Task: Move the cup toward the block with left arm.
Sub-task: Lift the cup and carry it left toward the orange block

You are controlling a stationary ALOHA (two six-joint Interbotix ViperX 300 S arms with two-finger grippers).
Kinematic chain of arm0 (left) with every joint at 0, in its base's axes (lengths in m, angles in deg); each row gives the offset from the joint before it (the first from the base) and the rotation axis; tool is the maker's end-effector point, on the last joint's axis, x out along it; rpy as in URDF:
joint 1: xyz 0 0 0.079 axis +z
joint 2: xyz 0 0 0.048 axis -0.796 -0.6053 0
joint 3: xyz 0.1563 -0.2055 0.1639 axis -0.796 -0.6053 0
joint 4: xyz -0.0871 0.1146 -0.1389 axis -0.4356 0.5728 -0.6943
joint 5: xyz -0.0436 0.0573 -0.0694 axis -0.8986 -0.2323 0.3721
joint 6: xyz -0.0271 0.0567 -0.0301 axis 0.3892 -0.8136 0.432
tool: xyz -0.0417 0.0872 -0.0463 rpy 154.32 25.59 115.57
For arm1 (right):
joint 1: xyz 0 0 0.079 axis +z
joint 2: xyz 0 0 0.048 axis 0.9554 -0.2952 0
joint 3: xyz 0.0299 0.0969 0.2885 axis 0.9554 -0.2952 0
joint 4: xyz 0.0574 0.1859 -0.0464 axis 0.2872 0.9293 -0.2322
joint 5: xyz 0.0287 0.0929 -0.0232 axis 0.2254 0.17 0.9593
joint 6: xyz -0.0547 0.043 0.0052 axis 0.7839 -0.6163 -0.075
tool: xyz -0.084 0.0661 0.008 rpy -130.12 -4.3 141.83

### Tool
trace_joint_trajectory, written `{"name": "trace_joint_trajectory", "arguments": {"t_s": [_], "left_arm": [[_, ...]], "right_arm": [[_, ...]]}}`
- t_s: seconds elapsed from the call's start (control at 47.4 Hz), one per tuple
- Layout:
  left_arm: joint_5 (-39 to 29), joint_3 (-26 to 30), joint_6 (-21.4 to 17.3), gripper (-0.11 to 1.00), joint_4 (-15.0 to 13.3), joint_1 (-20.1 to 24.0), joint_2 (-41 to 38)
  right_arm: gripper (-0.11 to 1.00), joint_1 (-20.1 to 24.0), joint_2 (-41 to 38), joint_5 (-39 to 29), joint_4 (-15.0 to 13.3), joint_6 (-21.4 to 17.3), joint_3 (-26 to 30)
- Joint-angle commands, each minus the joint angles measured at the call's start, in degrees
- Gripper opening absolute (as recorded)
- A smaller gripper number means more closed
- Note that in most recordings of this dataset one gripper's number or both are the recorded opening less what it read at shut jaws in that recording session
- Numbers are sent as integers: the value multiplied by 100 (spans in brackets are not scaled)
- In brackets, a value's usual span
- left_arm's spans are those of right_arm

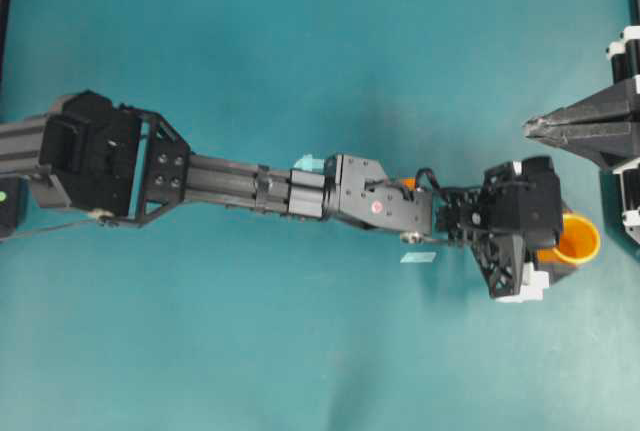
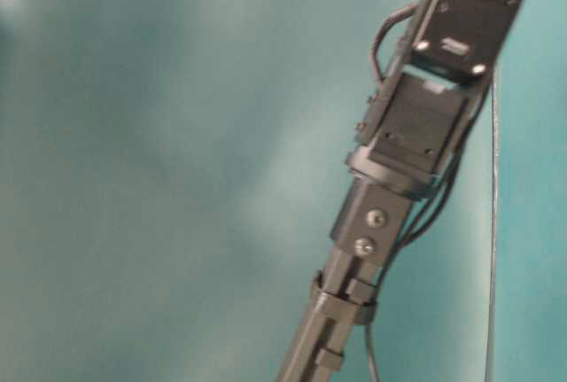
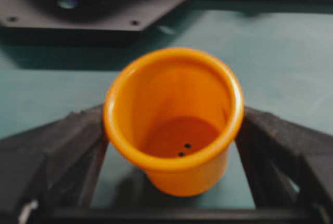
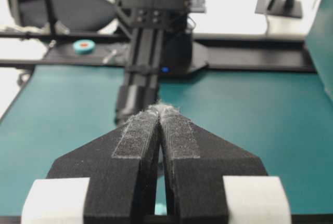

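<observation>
The orange cup (image 1: 579, 240) stands at the far right of the teal table, tilted toward the camera in the left wrist view (image 3: 174, 125). My left arm reaches across the table, and its gripper (image 1: 556, 241) has both black fingers (image 3: 62, 146) against the cup's sides, shut on it. Only a sliver of the orange block (image 1: 407, 183) shows, behind the left arm's wrist. My right gripper (image 1: 530, 128) is shut and empty at the right edge, just above the cup; its pads meet in the right wrist view (image 4: 158, 110).
Two pale tape pieces lie by the left arm, one above it (image 1: 308, 163) and one below the wrist (image 1: 418, 257). The right arm's black base plate (image 3: 104, 5) lies just beyond the cup. The table-level view shows only the left arm's links (image 2: 399, 152).
</observation>
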Motion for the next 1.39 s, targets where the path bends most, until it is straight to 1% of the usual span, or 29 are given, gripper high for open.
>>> {"name": "trace_joint_trajectory", "arguments": {"t_s": [0.0,0.359,0.612,0.886,0.971,1.013,1.076,1.118,1.203,1.372], "left_arm": [[53,-9,-9,83,18,35,457],[141,-404,0,83,18,26,562],[686,-378,0,83,18,18,545],[738,-360,0,82,18,18,483],[765,-325,0,80,18,18,439],[765,-281,0,76,18,9,413],[791,-229,0,67,18,0,387],[809,-193,0,64,18,0,378],[765,-193,0,64,18,0,387],[413,-431,-9,64,18,26,624]], "right_arm": [[0,0,-18,62,-9,9,167],[0,0,-18,53,-9,9,167],[0,0,-35,62,-9,9,158],[0,0,-35,62,-9,9,167],[0,0,-35,62,-9,9,176],[0,0,-35,62,-9,9,167],[0,9,-35,62,-9,9,176],[0,0,-35,62,-9,9,176],[0,0,-35,62,-9,9,176],[0,0,-35,62,-9,9,185]]}}
